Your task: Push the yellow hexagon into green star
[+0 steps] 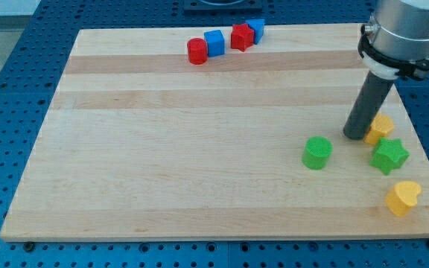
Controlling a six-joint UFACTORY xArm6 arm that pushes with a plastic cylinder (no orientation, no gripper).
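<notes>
The yellow hexagon (pixel 381 127) lies near the board's right edge, partly hidden by my rod. The green star (pixel 389 155) lies just below it, a small gap between them. My tip (pixel 355 136) rests on the board touching the hexagon's left side, up and to the left of the star.
A green cylinder (pixel 317 152) lies left of the star. A yellow heart (pixel 404 197) lies below the star near the right edge. At the view's top stand a red cylinder (pixel 196 51), a blue cube (pixel 214 42), a red block (pixel 241 36) and a blue block (pixel 256 29) on the wooden board (pixel 162 149).
</notes>
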